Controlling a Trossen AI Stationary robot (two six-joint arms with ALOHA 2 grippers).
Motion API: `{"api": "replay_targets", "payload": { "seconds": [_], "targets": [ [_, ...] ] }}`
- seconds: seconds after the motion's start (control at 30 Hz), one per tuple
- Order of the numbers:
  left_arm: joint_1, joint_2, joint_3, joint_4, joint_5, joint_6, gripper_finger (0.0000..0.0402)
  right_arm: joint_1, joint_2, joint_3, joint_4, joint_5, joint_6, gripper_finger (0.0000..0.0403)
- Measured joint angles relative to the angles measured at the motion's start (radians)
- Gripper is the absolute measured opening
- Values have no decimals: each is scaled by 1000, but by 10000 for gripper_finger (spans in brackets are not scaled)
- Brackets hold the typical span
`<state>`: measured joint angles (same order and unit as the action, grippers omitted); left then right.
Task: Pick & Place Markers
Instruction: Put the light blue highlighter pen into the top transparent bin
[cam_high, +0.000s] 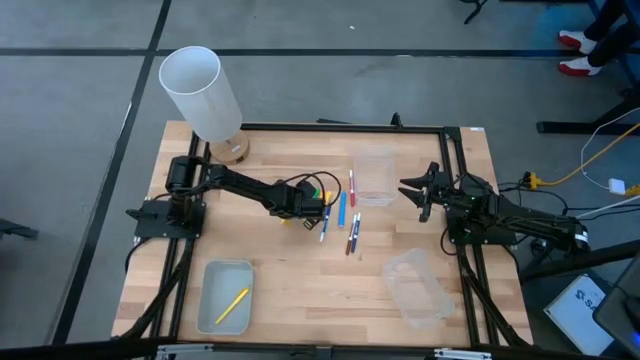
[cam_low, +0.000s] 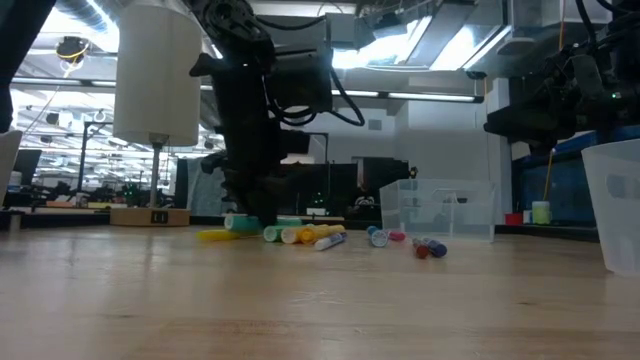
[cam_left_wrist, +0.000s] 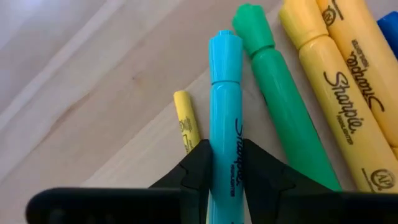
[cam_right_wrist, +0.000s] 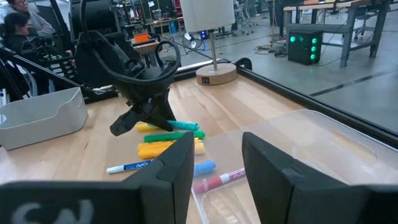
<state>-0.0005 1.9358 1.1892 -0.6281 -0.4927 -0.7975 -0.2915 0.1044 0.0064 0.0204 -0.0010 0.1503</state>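
Several markers lie loose on the wooden table (cam_high: 300, 300) near its middle: a blue one (cam_high: 341, 209), a red one (cam_high: 351, 187), and by my left gripper a green (cam_left_wrist: 280, 106) and two yellow highlighters (cam_left_wrist: 339, 93). My left gripper (cam_high: 318, 197) slants down over this cluster, shut on a light-blue marker (cam_left_wrist: 225, 112). Another yellow marker (cam_high: 233, 305) lies in the grey tray (cam_high: 208, 318) at the near left. My right gripper (cam_high: 428, 190) waits open at the right, level and clear of everything. My left gripper pinches the light-blue marker's barrel (cam_left_wrist: 225, 158) between its two fingers (cam_left_wrist: 198, 169), one on each long side, behind the cap. The fingers come slanting down from the table's left. The marker lies flat on the table beside the green one, its cap end (cam_low: 240, 222) at table level.
Clear plastic trays stand at the far right of centre (cam_high: 373, 175) and at the near right (cam_high: 418, 288). A white lamp (cam_high: 200, 90) on a wooden base stands at the far left corner. People sit in the room beyond the table (cam_right_wrist: 25, 25).
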Motion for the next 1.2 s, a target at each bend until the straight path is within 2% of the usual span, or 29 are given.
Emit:
{"api": "replay_targets", "payload": {
  "seconds": [0.3,0.43,0.63,0.93,1.2],
  "targets": [
    [-41,-5,0,1,-26,50,64,0,0,0,0,0,1,136],
    [-72,-20,0,-5,-72,53,64,0,0,0,0,0,1,136],
    [-99,-122,0,-3,-100,104,64,0,0,0,0,0,1,136],
    [-158,-276,1,-2,-226,167,63,0,0,0,0,0,0,136],
    [-212,-363,1,48,-314,251,63,0,0,0,0,0,1,136]
  ]
}}
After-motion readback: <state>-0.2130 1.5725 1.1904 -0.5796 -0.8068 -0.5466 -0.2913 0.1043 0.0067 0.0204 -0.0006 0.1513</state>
